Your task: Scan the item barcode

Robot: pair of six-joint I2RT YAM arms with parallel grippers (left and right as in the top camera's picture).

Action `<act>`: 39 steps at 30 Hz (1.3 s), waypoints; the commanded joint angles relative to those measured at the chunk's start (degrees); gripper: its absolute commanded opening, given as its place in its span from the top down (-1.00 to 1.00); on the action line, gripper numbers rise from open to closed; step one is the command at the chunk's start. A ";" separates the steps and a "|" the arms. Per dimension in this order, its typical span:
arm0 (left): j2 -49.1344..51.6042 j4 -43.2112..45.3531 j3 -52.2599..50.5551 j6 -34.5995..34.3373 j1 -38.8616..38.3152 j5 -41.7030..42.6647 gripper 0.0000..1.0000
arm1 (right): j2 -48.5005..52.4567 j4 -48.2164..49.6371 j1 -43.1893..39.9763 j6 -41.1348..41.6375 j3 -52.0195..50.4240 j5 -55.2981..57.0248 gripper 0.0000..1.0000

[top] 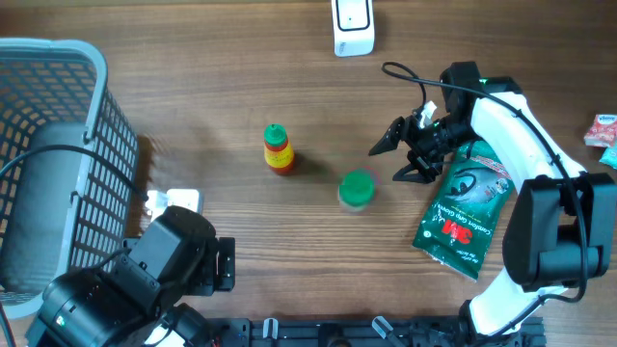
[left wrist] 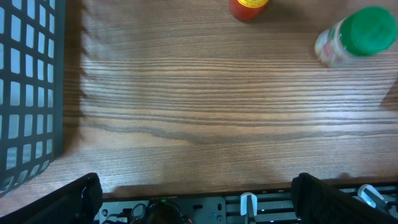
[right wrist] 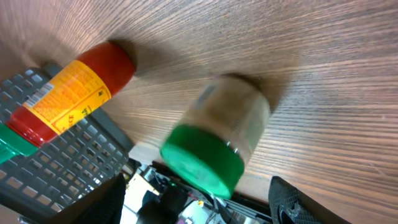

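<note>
- Two grippers. The right gripper (top: 393,159) has its fingers spread well apart with nothing between them. The left gripper (left wrist: 198,186) is wide open over bare table (left wrist: 199,112), also holding nothing.
- One jar (top: 356,190) with a green lid, standing just ahead of the right gripper's fingertips. As far as I can tell it's not touching them.
- One red sauce bottle (top: 278,149) with a green cap, farther out ahead of that gripper, past the jar.
- One white scanner (top: 353,24), well off to one side of the right gripper and cut off by the top edge.
- One green pouch (top: 463,207), lying behind the right gripper and partly covered by its arm.
- One plastic basket (top: 58,106), far ahead of the right gripper, beside the left arm.
- Small red packets (top: 603,128) are clipped by the edge, so I can't count them.
- In the right wrist view the jar is blurred and its label unreadable, while the bottle's label shows a barcode.
</note>
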 commanded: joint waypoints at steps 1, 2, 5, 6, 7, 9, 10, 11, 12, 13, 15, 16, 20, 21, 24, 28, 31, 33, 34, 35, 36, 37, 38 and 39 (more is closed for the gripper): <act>-0.22 0.15 0.11 -0.79 -0.15 -0.52 -1.00 | -1.40 0.31 -0.02 -1.70 0.31 5.18 -0.55; -0.22 0.13 0.11 -0.81 -0.15 -0.52 -1.00 | -1.40 0.50 -0.04 -1.75 0.31 6.05 -0.59; -0.22 0.15 0.11 -0.79 -0.15 -0.52 -1.00 | -2.03 0.48 -0.02 -3.43 0.37 6.67 -0.64; -0.22 0.13 0.11 -0.79 -0.15 -0.52 -1.00 | -2.69 -0.04 -0.02 -3.50 0.37 7.48 -0.65; -0.22 0.15 0.11 -0.79 -0.15 -0.52 -1.00 | -3.76 -0.57 -0.02 -3.19 0.37 8.46 -0.68; -0.22 0.13 0.11 -0.79 -0.15 -0.52 -1.00 | -6.14 -1.18 0.13 -1.92 0.37 10.40 -0.79; -0.22 0.15 0.11 -0.79 -0.15 -0.52 -1.00 | -8.63 -1.55 0.90 2.19 0.37 14.53 -0.96; -0.22 0.15 0.11 -0.79 -0.15 -0.52 -1.00 | -10.56 -2.25 2.01 7.96 0.37 19.43 -0.99; -0.22 0.15 0.11 -0.79 -0.15 -0.52 -1.00 | -11.91 -2.58 3.15 12.66 0.35 22.91 -0.99; -0.22 0.13 0.11 -0.79 -0.15 -0.52 -1.00 | -13.25 -2.36 4.96 17.86 0.35 26.05 -0.99; -0.22 0.15 0.11 -0.79 -0.15 -0.52 -1.00 | -14.10 0.24 9.66 28.46 0.35 27.39 -1.00; -0.22 0.15 0.11 -0.81 -0.15 -0.52 -1.00 | -14.01 1.51 11.52 31.76 0.26 27.43 -0.99; -0.22 0.15 0.11 -0.79 -0.15 -0.52 -1.00 | -11.10 5.95 21.79 41.55 -0.79 32.61 -0.99; -0.22 0.13 0.11 -0.79 -0.15 -0.52 -1.00 | -10.27 5.66 23.23 44.52 -0.79 33.51 -0.99; -0.22 0.15 0.11 -0.79 -0.15 -0.52 -1.00 | -7.21 5.57 27.02 53.02 -0.79 37.38 -0.99; -0.22 0.15 0.11 -0.79 -0.15 -0.52 -1.00 | -2.21 5.14 28.74 54.36 -0.79 37.38 -1.00; -0.22 0.15 0.11 -0.79 -0.15 -0.52 -1.00 | 0.09 5.40 28.72 54.25 -0.79 37.79 -1.00; -0.22 0.13 0.11 -0.79 -0.15 -0.52 -1.00 | 1.33 5.86 28.74 51.93 -0.79 37.79 -0.91; -0.22 0.15 0.11 -0.79 -0.15 -0.52 -1.00 | 1.40 6.21 28.74 49.31 -0.79 37.79 -0.75; -0.22 0.15 0.11 -0.79 -0.15 -0.52 -1.00 | 1.40 6.64 28.74 46.75 -0.79 37.94 -0.54; -0.22 0.13 0.11 -0.79 -0.15 -0.52 -1.00 | 1.40 7.08 28.74 42.73 -0.79 38.27 -0.44; -0.22 0.15 0.11 -0.79 -0.15 -0.52 -1.00 | 1.40 7.30 28.74 38.60 -0.79 38.82 -0.40; -0.22 0.15 0.11 -0.79 -0.15 -0.52 -1.00 | 1.40 7.30 28.65 33.90 -0.79 39.58 -0.37; -0.22 0.13 0.11 -0.79 -0.15 -0.52 -1.00 | 1.40 7.15 28.59 29.64 -0.79 40.35 -0.25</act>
